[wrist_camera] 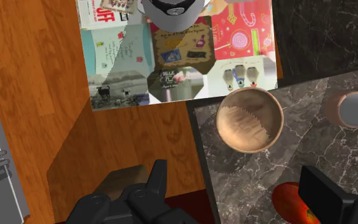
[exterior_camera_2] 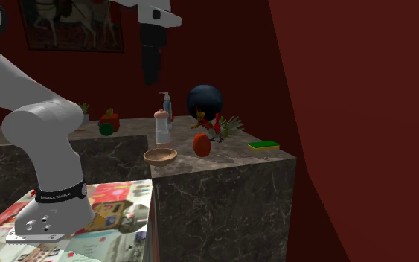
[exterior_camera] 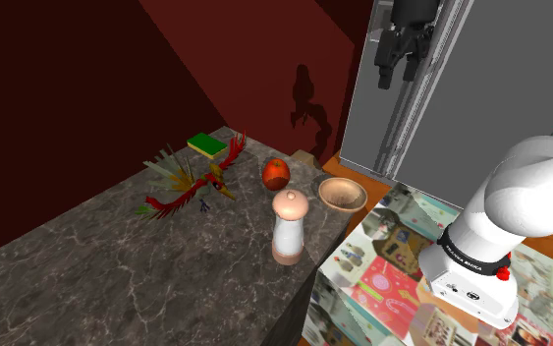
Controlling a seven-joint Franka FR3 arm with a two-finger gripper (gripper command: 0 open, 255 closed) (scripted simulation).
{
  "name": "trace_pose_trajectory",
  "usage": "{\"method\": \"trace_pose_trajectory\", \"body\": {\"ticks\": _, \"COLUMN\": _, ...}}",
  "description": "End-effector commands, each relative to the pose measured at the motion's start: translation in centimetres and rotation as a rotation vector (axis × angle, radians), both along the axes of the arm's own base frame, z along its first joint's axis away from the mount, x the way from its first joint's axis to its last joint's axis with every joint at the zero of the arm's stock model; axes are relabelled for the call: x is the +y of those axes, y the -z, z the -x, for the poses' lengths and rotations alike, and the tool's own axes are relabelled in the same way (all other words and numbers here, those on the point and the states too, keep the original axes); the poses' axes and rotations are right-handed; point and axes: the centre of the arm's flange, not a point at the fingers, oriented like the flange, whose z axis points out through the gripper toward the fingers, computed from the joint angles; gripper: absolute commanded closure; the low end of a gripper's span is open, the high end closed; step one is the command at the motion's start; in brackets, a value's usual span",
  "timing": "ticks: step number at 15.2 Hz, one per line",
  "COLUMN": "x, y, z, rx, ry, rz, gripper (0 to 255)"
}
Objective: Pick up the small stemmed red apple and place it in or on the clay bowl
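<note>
Black gripper (wrist_camera: 237, 181), wide apart, empty

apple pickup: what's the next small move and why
Probably lower the open gripper toward the red apple, shifting sideways so it centres between the fingers: the gripper hangs high above the counter, and in the wrist view the apple shows by one finger, off-centre.

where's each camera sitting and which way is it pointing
Shoulder view: beside the stand, looking down over the marble counter; shows the white arm and raised claw.
Second exterior view: out on the floor, facing the counter's end and the apple; shows arm and claw.
Wrist view: on the hand, looking straight down at the bowl and wooden floor; shows the fingers of the open claw.
All three share apple and bowl.
</note>
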Motion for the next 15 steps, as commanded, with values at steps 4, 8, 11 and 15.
{"method": "trace_pose_trajectory", "body": {"ticks": 4, "x": 2.4, "y": 2.3, "z": -2.1, "rx": -0.007, "ry": 0.014, "rz": 0.009, "gripper": 0}}
{"method": "trace_pose_trajectory", "body": {"ticks": 8, "x": 5.6, "y": 5.4, "z": -4.9, "rx": -0.017, "ry": 0.033, "rz": 0.021, "gripper": 0}}
{"method": "trace_pose_trajectory", "body": {"ticks": 11, "x": 7.9, "y": 7.8, "z": -7.1, "rx": -0.024, "ry": 0.047, "rz": 0.030, "gripper": 0}}
{"method": "trace_pose_trajectory", "body": {"ticks": 15, "x": 10.9, "y": 10.9, "z": -10.0, "rx": -0.033, "ry": 0.066, "rz": 0.042, "gripper": 0}}
